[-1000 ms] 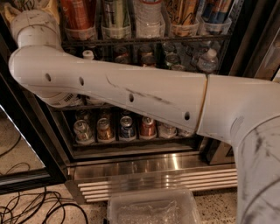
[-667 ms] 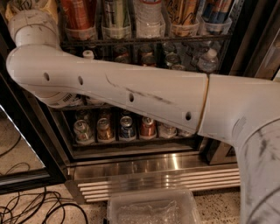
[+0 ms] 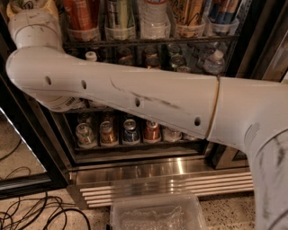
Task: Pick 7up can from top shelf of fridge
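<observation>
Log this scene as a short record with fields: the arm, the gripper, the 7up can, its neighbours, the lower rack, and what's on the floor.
arm: white arm stretches across the front of the fridge and bends upward at top left
gripper: out of view, past the top left edge
7up can: upright in a clear holder on the top shelf
neighbours: orange-red can to its picture-left, water bottle to its picture-right
lower rack: short soda cans in a row
floor: clear plastic bin, black cables

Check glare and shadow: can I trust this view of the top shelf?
Camera view: top shelf evenly lit, 7up can visible but its label not readable; glare on the fridge base; middle rack dim and partly hidden by the arm; pincer out of frame, beyond top-left.
</observation>
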### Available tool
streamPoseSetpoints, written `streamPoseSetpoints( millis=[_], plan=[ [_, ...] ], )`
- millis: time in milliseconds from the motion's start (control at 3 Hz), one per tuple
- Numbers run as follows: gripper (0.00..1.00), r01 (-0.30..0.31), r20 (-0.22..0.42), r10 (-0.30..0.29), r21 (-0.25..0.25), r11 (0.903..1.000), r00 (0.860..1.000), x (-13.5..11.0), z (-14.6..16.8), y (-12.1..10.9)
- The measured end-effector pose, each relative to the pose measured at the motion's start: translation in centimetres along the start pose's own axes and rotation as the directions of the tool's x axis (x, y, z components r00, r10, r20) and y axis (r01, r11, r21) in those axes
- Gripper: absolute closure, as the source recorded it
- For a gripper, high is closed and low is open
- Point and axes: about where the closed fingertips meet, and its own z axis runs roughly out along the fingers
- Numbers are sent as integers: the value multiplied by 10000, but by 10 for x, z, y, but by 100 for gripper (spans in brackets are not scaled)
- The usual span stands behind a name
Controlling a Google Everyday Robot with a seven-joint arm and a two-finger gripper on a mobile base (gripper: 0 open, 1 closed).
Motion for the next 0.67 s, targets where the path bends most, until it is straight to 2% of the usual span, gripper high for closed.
streamPoseSetpoints(
  millis=[667],
  plan=[
    [100,-951,434,939,268,9951,9946,-37,-43,-14]
  ],
)
